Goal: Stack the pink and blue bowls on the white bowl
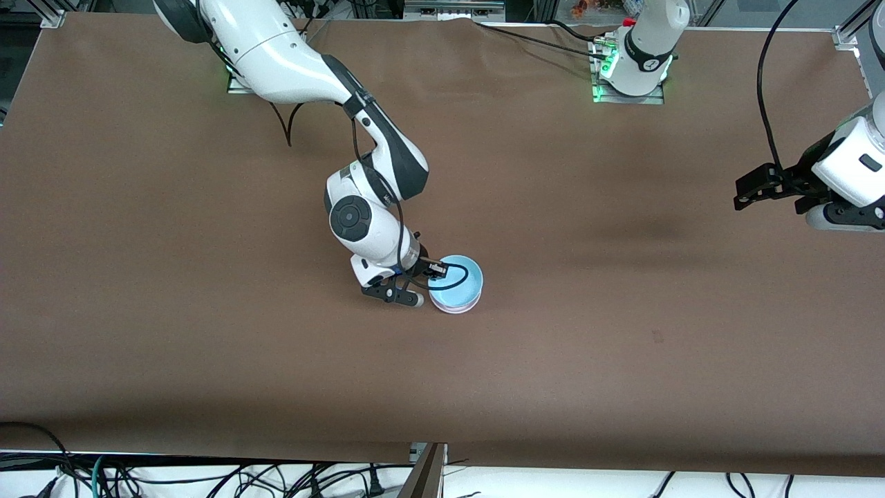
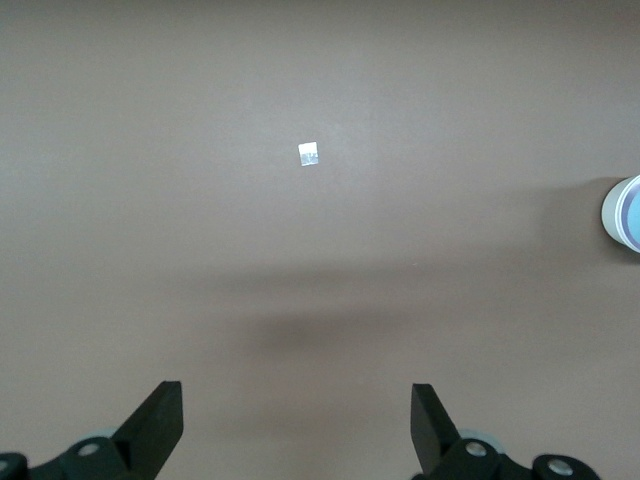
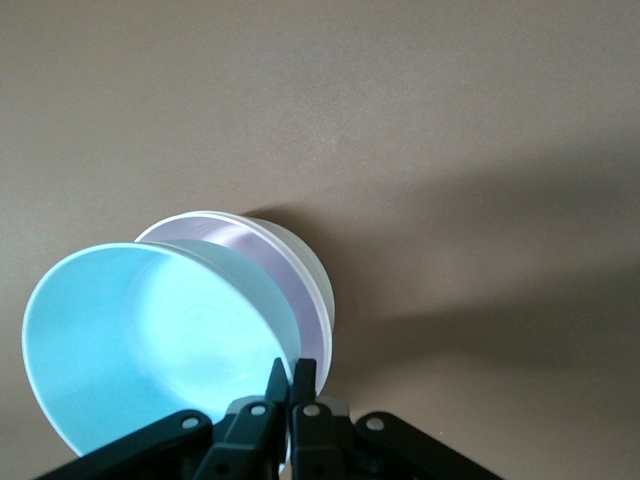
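The light blue bowl (image 1: pixel 458 282) sits tilted in the pale pink bowl (image 3: pixel 268 252), which is nested in the white bowl (image 3: pixel 322 288), near the table's middle. In the front view only a pale rim (image 1: pixel 458 308) of the lower bowls shows under the blue one. My right gripper (image 1: pixel 430 272) is shut on the blue bowl's (image 3: pixel 150 330) rim; in the right wrist view (image 3: pixel 289 374) one finger is inside the bowl and one outside. My left gripper (image 1: pixel 745 194) waits open and empty over the left arm's end of the table, and it also shows in the left wrist view (image 2: pixel 297 405).
The brown table cover (image 1: pixel 622 332) is bare around the stack. A small white square mark (image 2: pixel 309 155) lies on it under the left wrist camera. The stack shows at the edge of the left wrist view (image 2: pixel 626 212). Cables hang below the table's near edge.
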`<state>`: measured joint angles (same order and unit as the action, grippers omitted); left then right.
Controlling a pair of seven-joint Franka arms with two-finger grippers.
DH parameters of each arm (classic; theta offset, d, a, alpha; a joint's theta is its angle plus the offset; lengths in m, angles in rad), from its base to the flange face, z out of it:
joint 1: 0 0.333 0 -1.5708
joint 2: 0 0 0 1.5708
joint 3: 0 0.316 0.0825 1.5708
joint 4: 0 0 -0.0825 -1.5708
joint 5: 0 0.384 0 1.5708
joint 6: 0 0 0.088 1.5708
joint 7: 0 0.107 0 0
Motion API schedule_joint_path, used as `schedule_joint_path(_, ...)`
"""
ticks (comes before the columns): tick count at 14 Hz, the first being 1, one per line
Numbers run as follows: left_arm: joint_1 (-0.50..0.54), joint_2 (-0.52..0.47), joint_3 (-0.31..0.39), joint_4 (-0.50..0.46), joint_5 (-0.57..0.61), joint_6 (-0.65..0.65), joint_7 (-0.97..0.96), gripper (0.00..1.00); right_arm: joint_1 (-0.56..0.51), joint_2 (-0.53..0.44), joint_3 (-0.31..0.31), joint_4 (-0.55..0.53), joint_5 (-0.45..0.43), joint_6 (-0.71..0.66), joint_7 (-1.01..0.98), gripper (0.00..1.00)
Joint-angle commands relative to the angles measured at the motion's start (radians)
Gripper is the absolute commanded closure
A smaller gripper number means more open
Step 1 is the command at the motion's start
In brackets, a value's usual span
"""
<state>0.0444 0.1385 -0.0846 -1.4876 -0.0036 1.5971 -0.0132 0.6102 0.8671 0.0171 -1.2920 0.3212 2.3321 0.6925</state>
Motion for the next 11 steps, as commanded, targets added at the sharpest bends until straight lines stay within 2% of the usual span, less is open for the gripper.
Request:
schedule_joint_path(1, -0.011, 0.032, 0.011, 0.050, -0.021, -0.028, 0.015, 0.00, 0.005, 0.026, -0.005, 0.040, 0.006, 0.003, -0.019, 1.00)
schedule_joint_path(9, -0.009, 0.036, 0.012, 0.052, -0.021, -0.028, 0.016, 0.00, 0.005, 0.029, -0.005, 0.040, -0.004, 0.001, -0.027, 1.00)
schedule_joint_path(10, -0.009, 0.036, 0.012, 0.052, -0.022, -0.028, 0.018, 0.00, 0.003, 0.029, -0.005, 0.042, -0.004, 0.000, -0.024, 0.77)
schedule_joint_path(11, -0.009, 0.036, 0.012, 0.052, -0.021, -0.028, 0.018, 0.00, 0.003, 0.026, -0.006, 0.042, -0.004, -0.010, -0.024, 0.06)
